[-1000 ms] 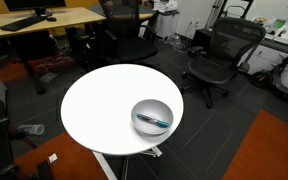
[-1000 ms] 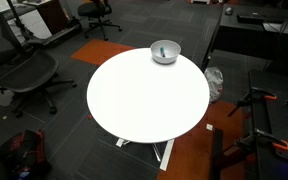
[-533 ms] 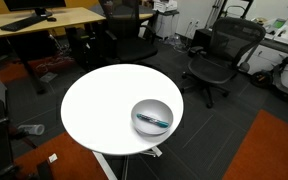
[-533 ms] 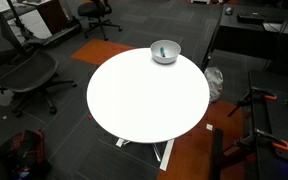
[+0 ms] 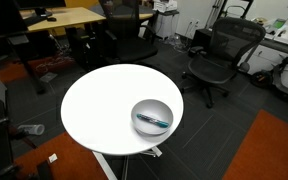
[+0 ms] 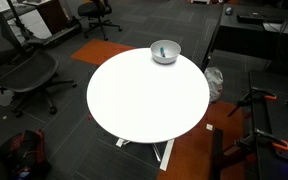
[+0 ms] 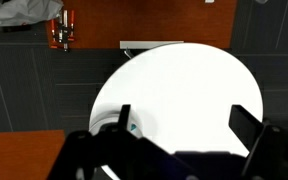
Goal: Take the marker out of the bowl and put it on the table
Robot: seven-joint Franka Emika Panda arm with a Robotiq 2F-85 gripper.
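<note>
Right now I am hanging high over the table (image 7: 184,80) with my jaws spread wide and nothing between them. The wrist view is showing this. My two fingers are framing the white top, and just beside the finger on the left of that picture the bowl (image 7: 109,128) is peeking out. A teal speck there is probably the marker (image 7: 134,127), though too little shows to be sure.

As I judge it, I am only starting the approach. To do it well I should be centring over the bowl first and turning my wrist so the jaws cross the marker's length. Then I should come down inside the rim without knocking it, since a light bowl so near the edge could slide.

Only one exterior view is catching my arm, but both are giving what the wrist cannot. In an exterior view the bowl (image 5: 152,116) is sitting close to the table's (image 5: 99,100) edge, with the marker (image 5: 154,121) lying flat inside it. In an exterior view the bowl (image 6: 165,52) is far off and the marker (image 6: 163,49) is barely a fleck.
</note>
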